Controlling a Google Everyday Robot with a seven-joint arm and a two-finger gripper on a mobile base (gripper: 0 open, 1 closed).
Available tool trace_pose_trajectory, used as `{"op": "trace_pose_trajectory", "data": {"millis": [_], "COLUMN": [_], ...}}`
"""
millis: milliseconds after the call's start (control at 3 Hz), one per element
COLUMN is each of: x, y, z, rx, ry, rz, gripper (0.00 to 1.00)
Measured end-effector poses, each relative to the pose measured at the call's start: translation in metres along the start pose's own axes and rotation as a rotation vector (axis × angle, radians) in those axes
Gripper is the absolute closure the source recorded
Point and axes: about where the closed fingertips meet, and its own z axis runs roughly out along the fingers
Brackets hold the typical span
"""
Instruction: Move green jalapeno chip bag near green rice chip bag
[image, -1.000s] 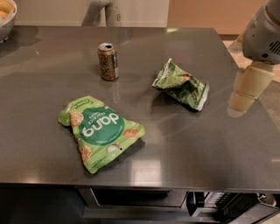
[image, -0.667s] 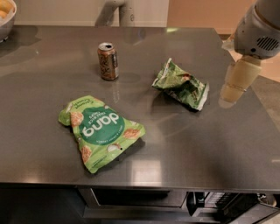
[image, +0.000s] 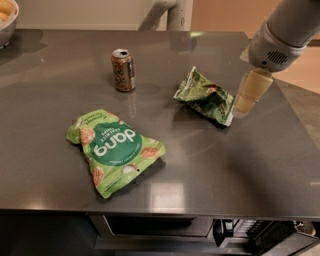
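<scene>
The green jalapeno chip bag (image: 206, 96) is small, dark green and wrinkly with white edges; it lies right of the table's middle. The green rice chip bag (image: 114, 149) is larger and light green with white "dang" lettering; it lies flat at the front left. My gripper (image: 248, 96) hangs from the arm at the upper right, just to the right of the jalapeno bag and well above the table, beside the bag and apart from it.
A brown drink can (image: 123, 69) stands upright behind and between the two bags. A bowl (image: 7, 20) sits at the far left corner. The dark grey table (image: 210, 165) ends close to my gripper on the right.
My gripper has moved left and a little away from the camera, from the table's right edge to just beside the jalapeno bag. Both bags and the can have not moved.
</scene>
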Motion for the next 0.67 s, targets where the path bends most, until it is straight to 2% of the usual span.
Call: {"op": "trace_pose_trajectory", "data": {"millis": [667], "x": [-0.003], "y": [-0.038], "z": [0.046], "rx": [-0.025], "ry": [-0.046], "rz": [0.061], "gripper": [0.00]}}
